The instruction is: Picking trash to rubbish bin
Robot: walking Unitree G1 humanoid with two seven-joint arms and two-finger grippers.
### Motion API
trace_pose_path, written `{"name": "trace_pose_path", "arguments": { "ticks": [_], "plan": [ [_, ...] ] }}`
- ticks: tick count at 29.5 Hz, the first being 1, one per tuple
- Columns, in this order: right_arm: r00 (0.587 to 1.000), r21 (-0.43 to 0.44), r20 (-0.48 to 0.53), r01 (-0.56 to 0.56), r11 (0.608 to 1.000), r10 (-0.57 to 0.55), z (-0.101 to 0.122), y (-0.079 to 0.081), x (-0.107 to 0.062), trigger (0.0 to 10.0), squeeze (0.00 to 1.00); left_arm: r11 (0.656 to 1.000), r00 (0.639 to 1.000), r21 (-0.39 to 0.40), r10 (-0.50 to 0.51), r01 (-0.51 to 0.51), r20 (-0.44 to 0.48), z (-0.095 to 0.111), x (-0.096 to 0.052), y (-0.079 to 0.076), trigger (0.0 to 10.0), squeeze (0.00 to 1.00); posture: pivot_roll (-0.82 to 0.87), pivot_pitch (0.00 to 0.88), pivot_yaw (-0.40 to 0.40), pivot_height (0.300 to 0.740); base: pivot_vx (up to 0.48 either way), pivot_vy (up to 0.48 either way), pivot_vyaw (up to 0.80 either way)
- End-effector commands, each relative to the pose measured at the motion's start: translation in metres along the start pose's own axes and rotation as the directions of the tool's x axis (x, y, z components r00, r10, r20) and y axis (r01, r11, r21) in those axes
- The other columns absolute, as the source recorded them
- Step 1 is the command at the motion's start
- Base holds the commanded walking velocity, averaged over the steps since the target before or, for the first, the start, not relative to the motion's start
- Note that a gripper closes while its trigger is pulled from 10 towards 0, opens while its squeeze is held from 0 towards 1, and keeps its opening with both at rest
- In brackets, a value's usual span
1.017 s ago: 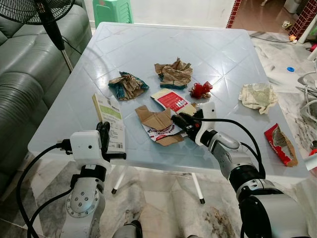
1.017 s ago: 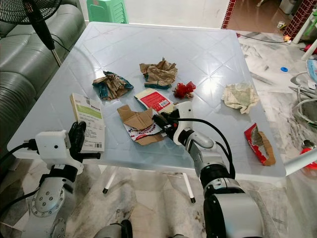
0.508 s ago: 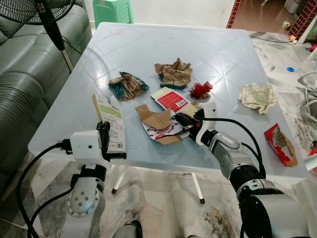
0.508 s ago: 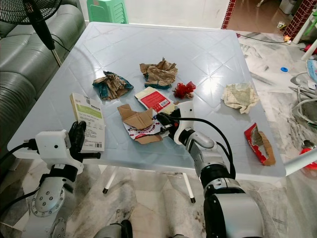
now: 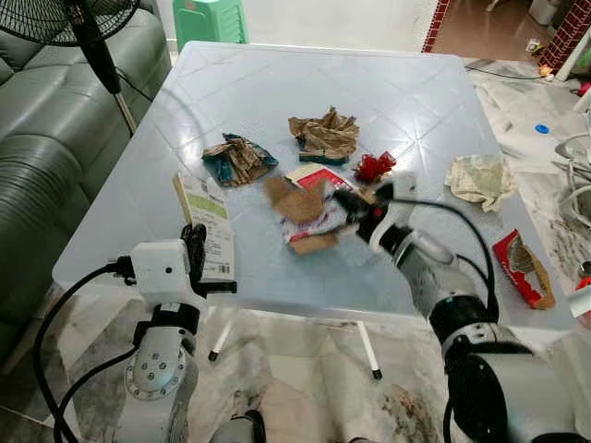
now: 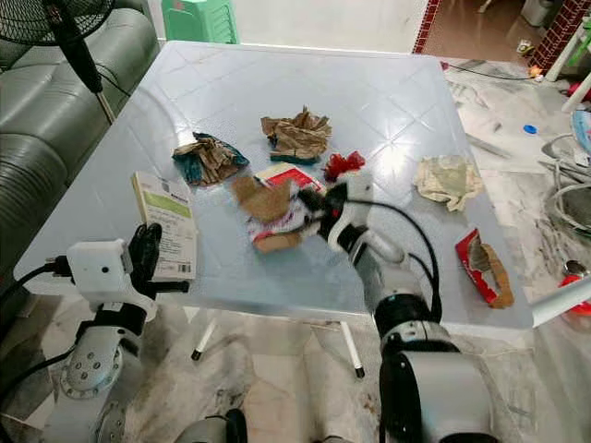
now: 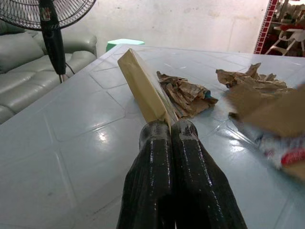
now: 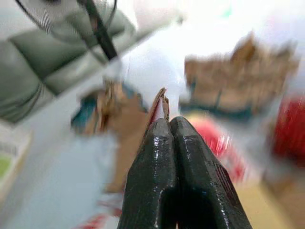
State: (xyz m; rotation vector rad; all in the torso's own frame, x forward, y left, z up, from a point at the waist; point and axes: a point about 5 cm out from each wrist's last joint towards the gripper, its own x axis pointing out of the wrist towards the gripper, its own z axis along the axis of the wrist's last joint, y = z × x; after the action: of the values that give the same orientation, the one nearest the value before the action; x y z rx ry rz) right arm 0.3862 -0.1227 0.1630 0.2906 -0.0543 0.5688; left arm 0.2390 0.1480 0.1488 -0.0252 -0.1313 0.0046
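My right gripper point(image 5: 349, 209) is shut on a torn brown cardboard wrapper with red and white print point(image 5: 301, 211), held blurred just above the pale blue table point(image 5: 277, 83). In the right wrist view the fingertips point(image 8: 162, 129) pinch the wrapper's edge point(image 8: 161, 101). My left gripper point(image 5: 195, 247) at the table's near left edge is shut on a flat green-and-white box point(image 5: 204, 219), tilted upright; the left wrist view shows the box's tan side point(image 7: 143, 88) rising from the closed fingers point(image 7: 157, 138).
More trash lies on the table: crumpled brown paper point(image 5: 324, 135), a blue-brown wad point(image 5: 238, 159), a red bow point(image 5: 374, 166), a red flat pack point(image 5: 319, 175), pale crumpled paper point(image 5: 480, 177), a red carton point(image 5: 522, 269). A grey sofa point(image 5: 55, 157) and fan stand point(image 5: 97, 51) are left.
My right gripper has lifted the torn cardboard wrapper off the table and drawn it up and back. The left gripper and its box have stayed put.
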Motion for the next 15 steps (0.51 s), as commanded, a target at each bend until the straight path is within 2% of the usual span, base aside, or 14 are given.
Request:
{"name": "trace_pose_path", "arguments": {
  "ticks": [1, 2, 5, 11, 15],
  "plan": [
    [0.999, 0.010, 0.048, 0.023, 1.000, -0.023, 0.013, -0.003, 0.001, 0.0, 0.00, 1.000, 1.000, -0.003, 0.004, -0.004, -0.017, -0.004, 0.001, 0.000, 0.0, 0.00, 0.06, 0.120, -0.051, 0.740, 0.000, 0.000, 0.00],
    [0.996, 0.001, 0.083, 0.037, 0.999, -0.037, 0.024, -0.005, 0.003, 0.0, 0.00, 1.000, 1.000, -0.004, 0.002, -0.002, -0.015, -0.004, 0.002, 0.000, 0.0, 0.00, 0.05, 0.118, -0.048, 0.740, 0.000, 0.000, 0.00],
    [0.990, -0.029, 0.128, 0.067, 0.997, -0.063, 0.036, -0.008, 0.001, 0.0, 0.00, 1.000, 1.000, -0.003, -0.001, 0.001, -0.013, -0.004, 0.005, -0.001, 0.0, 0.00, 0.04, 0.111, -0.043, 0.740, 0.000, 0.000, 0.00],
    [0.977, -0.087, 0.175, 0.141, 0.986, -0.124, 0.051, -0.017, -0.010, 0.0, 0.00, 1.000, 1.000, 0.007, -0.005, 0.005, -0.018, -0.006, 0.011, -0.001, 0.0, 0.00, 0.02, 0.100, -0.031, 0.740, 0.000, 0.000, 0.00],
    [0.966, -0.172, 0.208, 0.188, 0.967, -0.151, 0.057, -0.019, -0.022, 0.0, 0.00, 1.000, 0.999, 0.014, -0.006, 0.006, -0.039, -0.010, 0.018, -0.004, 0.0, 0.00, 0.00, 0.090, -0.017, 0.740, 0.000, 0.000, 0.00]
  ]
}}
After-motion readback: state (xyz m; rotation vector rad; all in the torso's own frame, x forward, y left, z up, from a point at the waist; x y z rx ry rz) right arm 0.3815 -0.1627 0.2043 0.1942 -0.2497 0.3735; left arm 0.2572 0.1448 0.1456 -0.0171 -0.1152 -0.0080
